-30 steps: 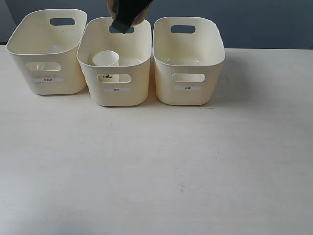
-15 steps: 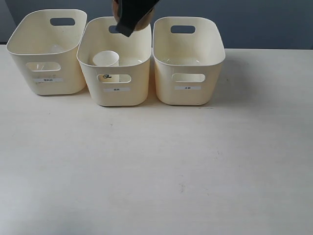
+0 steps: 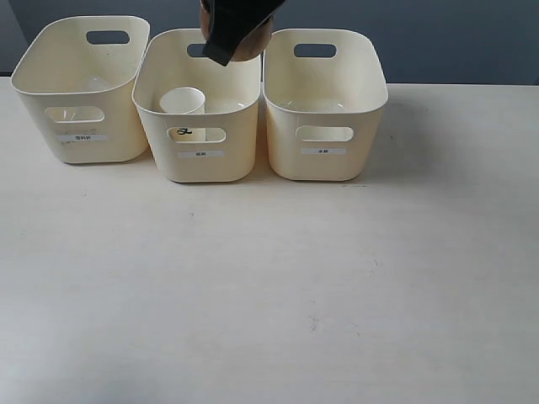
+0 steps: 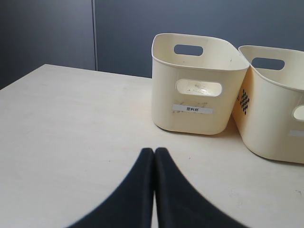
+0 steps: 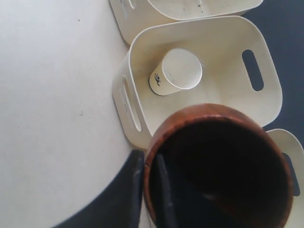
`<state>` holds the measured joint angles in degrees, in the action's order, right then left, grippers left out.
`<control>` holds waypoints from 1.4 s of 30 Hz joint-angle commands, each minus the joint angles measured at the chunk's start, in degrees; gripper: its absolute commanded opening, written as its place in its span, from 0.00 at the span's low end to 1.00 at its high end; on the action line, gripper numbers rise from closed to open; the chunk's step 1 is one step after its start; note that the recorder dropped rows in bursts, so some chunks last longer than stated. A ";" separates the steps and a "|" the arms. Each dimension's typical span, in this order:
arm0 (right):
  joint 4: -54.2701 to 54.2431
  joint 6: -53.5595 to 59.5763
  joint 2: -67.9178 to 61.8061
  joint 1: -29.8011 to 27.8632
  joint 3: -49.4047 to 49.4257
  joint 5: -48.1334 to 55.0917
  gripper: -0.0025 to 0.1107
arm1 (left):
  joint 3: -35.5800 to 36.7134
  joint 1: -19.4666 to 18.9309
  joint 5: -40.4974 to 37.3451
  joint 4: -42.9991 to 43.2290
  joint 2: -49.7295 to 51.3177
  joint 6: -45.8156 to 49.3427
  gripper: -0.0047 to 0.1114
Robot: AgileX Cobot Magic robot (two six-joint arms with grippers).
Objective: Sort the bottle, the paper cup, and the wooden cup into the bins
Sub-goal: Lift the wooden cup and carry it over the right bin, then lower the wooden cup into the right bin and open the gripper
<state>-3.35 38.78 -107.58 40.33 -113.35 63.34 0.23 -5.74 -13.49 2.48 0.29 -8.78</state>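
Note:
Three cream bins stand in a row: left point(image 3: 38, 105), middle point(image 3: 232, 93) and right point(image 3: 324, 172). The white paper cup point(image 3: 183, 103) stands upright inside the middle bin point(image 5: 137, 52), its dark label showing point(image 5: 176, 71). My right gripper point(image 3: 226, 40) hangs above the back of the middle bin, near the right bin's edge. It is shut on the rim of the brown wooden cup point(image 3: 254, 42), one finger inside and one outside point(image 5: 149, 159); the cup's dark inside point(image 5: 223, 166) faces the camera. My left gripper point(image 4: 154, 151) is shut and empty over the table. The bottle is not plainly visible.
The left bin point(image 4: 190, 121) and middle bin point(image 4: 270, 133) stand a short way ahead of the left gripper. A dark wall rises behind the table's far edge. The pale tabletop point(image 3: 269, 286) stretches in front of the bins.
My right gripper has carried the wooden cup a little to the right, toward the right bin. The paper cup and bins have not moved.

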 commanded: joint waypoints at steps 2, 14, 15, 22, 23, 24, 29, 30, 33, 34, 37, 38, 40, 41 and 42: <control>1.75 -1.04 1.14 -0.34 0.03 -0.94 0.01 | -0.23 0.20 0.25 0.15 -0.29 -0.08 0.04; 8.12 -4.27 1.12 -3.13 9.00 -10.25 0.01 | -0.23 0.20 0.25 0.15 -0.29 -0.08 0.04; 7.05 -3.71 1.12 -3.72 9.54 -11.09 0.01 | -0.23 0.20 0.25 0.15 -0.29 -0.08 0.04; 4.50 -3.03 1.12 -7.66 10.43 -12.95 0.01 | -0.23 0.20 0.25 0.15 -0.29 -0.08 0.04; 3.95 -3.03 1.12 -8.43 10.43 -13.41 0.01 | -0.23 0.20 0.25 0.15 -0.29 -0.08 0.04; 3.35 -3.03 1.02 -9.18 10.43 -13.80 0.01 | -0.23 0.20 0.25 0.15 -0.29 -0.08 0.04; 1.22 -3.03 0.68 -13.41 11.38 -15.11 0.01 | -0.23 0.20 0.25 0.15 -0.29 -0.08 0.04; 0.50 -3.03 0.41 -14.34 11.94 -15.61 0.01 | -0.23 0.20 0.25 0.15 -0.29 -0.08 0.04; -2.95 -1.87 -0.93 -16.80 13.21 -17.24 0.01 | -0.23 0.20 0.25 0.15 -0.29 -0.08 0.04; -4.03 -1.31 -1.75 -17.59 13.36 -17.75 0.01 | -0.23 0.20 0.25 0.15 -0.29 -0.08 0.04; -8.36 1.66 -4.18 -18.90 13.36 -19.94 0.01 | -0.23 0.20 0.25 0.15 -0.29 -0.08 0.04; -9.90 2.77 -4.94 -19.13 13.36 -21.12 0.01 | -0.23 0.20 0.25 0.15 -0.29 -0.08 0.04; -12.29 4.77 -7.01 -19.16 13.36 -23.52 0.01 | -0.23 0.20 0.25 0.15 -0.29 -0.08 0.04; -12.84 5.22 -7.88 -19.16 13.36 -24.56 0.01 | -0.23 0.20 0.25 0.15 -0.29 -0.08 0.04; -12.93 5.45 -9.20 -19.16 13.36 -25.87 0.01 | -0.23 0.20 0.25 0.15 -0.29 -0.08 0.04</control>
<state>-14.18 42.17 -114.44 21.51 -100.23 41.61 0.23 -5.74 -13.49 2.48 0.29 -8.78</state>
